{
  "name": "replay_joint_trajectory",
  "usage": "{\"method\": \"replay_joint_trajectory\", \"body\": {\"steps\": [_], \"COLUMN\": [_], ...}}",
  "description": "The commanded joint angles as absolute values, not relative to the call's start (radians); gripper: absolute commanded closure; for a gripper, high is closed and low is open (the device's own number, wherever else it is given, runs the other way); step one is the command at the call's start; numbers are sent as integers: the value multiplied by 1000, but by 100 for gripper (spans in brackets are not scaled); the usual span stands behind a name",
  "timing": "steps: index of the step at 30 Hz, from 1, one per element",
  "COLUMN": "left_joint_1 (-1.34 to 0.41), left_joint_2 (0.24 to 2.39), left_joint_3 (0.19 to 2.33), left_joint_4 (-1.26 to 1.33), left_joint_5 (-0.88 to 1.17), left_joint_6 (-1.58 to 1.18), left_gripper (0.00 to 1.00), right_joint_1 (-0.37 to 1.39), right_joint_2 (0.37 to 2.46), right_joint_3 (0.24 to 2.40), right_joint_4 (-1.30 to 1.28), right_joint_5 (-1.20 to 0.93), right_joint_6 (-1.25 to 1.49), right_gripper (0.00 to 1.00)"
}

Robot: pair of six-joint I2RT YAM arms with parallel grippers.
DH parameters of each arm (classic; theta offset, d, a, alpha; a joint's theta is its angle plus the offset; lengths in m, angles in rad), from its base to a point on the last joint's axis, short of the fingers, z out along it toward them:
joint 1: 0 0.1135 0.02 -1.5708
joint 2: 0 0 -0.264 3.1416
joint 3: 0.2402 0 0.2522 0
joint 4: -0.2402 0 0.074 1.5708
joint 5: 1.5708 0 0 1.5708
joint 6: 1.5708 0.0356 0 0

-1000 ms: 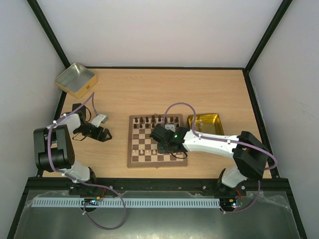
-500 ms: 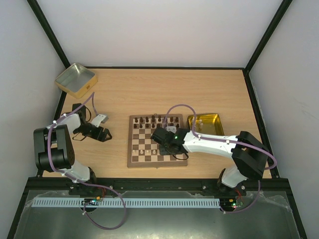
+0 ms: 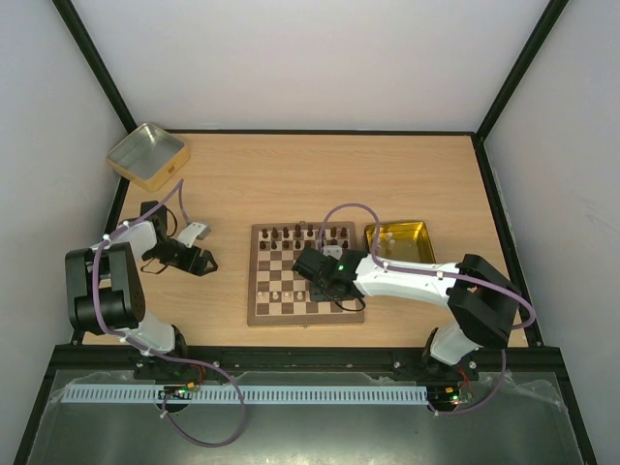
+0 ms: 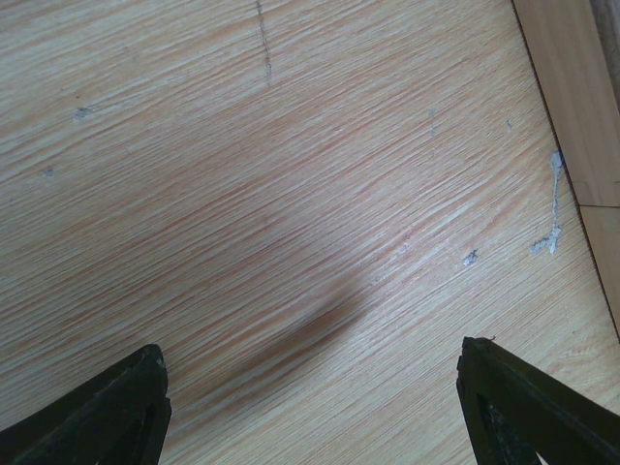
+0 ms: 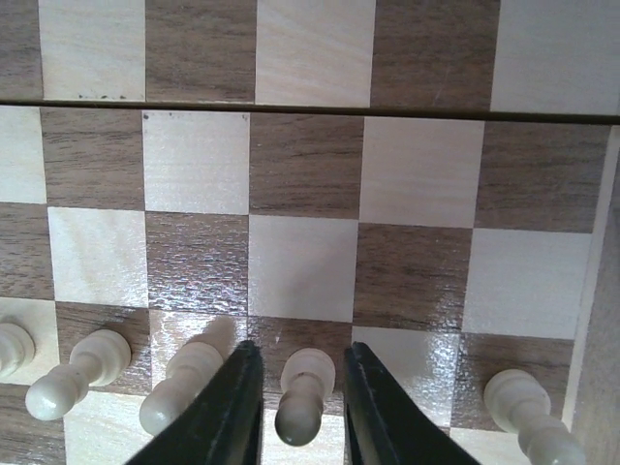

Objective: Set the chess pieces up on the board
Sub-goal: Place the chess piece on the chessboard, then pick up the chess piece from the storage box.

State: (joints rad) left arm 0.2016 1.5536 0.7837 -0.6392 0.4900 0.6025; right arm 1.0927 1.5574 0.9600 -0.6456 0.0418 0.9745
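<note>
The board (image 3: 274, 268) lies at the table's middle. Dark chessmen (image 3: 300, 233) line its far rows, and cream pawns (image 3: 276, 292) stand near its front. My right gripper (image 3: 313, 275) is low over the board's near right part. In the right wrist view a cream pawn (image 5: 305, 389) stands upright on a dark square of the board (image 5: 417, 281), between the fingers of my right gripper (image 5: 300, 349), with a gap on each side. More pawns (image 5: 182, 385) stand in the same row. My left gripper (image 4: 310, 347) hangs open over bare table.
A gold tin (image 3: 399, 239) holding a few cream pieces sits right of the board, just off its edge. A second gold tin (image 3: 147, 155) sits at the far left corner. My left gripper (image 3: 197, 259) rests left of the board.
My right gripper's jaws have parted from the pawn, which now stands free on its square. The left arm has not moved.
</note>
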Motion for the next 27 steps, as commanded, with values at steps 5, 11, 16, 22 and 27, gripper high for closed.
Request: {"method": "replay_joint_trajectory", "body": {"steps": [5, 11, 16, 22, 27], "left_joint_1": [205, 205, 205, 205, 205], "left_joint_2": [1583, 1592, 1604, 1611, 1640], "left_joint_3": [756, 758, 758, 752, 757], "left_joint_4": [-642, -640, -632, -635, -638], "left_joint_5": [453, 450, 434, 415, 413], "left_joint_6": [607, 605, 594, 589, 592], "left_gripper": [18, 18, 18, 18, 18], "right_joint_1": [1086, 1012, 841, 574, 464], "right_joint_2": [1558, 1508, 1394, 1325, 1367], "right_joint_3": [1004, 1050, 1065, 964, 925], "right_joint_4": [-699, -759, -861, -863, -859], "right_joint_5": [158, 212, 258, 149, 120], "right_joint_6": [997, 975, 915, 796, 738], "right_gripper": [74, 74, 74, 68, 68]}}
